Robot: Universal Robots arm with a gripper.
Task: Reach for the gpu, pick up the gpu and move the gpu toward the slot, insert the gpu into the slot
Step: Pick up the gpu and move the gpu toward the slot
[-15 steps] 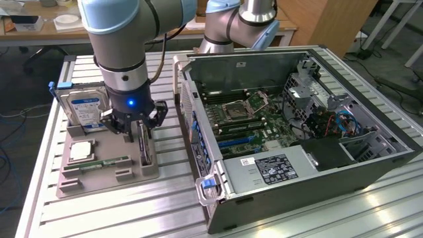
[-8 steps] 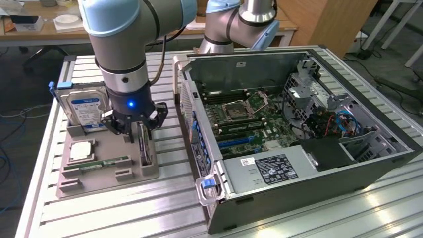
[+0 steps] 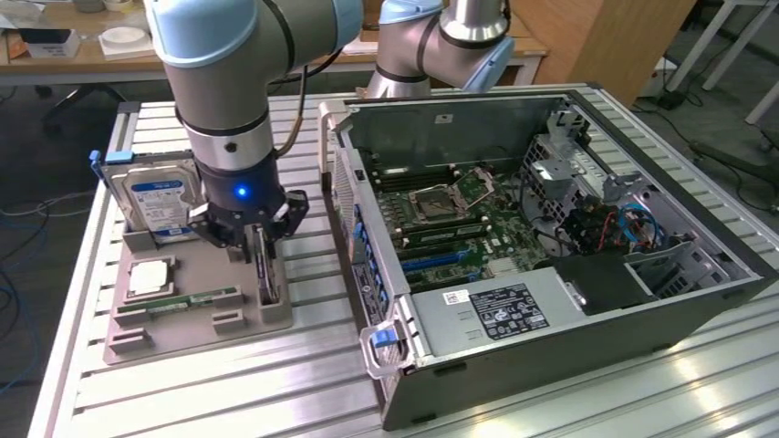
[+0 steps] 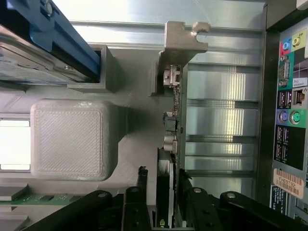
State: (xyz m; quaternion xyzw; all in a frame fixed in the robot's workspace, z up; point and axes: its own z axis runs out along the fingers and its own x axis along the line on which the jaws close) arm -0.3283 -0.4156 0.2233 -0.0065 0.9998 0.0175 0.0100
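The gpu (image 3: 266,274) is a thin dark card standing on edge in a slit of the grey holder tray (image 3: 232,324), left of the open computer case (image 3: 681,301) in the exterior view. My gripper (image 3: 261,245) is down over the card's top edge, with one finger on each side. In the wrist view the gpu (image 4: 172,120) runs away from the gripper (image 4: 162,179) toward its silvery bracket (image 4: 185,36). One finger (image 4: 142,179) stands off the card with a visible gap and the other finger (image 4: 184,180) lies close against it. The blue slot (image 3: 429,262) sits on the motherboard inside the case.
A blue-labelled hard drive (image 3: 159,196) stands upright at the tray's far end, close to the arm. A processor chip (image 3: 146,276) and a green memory stick (image 3: 177,301) lie on the tray. A second arm (image 3: 439,46) stands behind the case. The case's rear ports (image 4: 288,120) face the tray.
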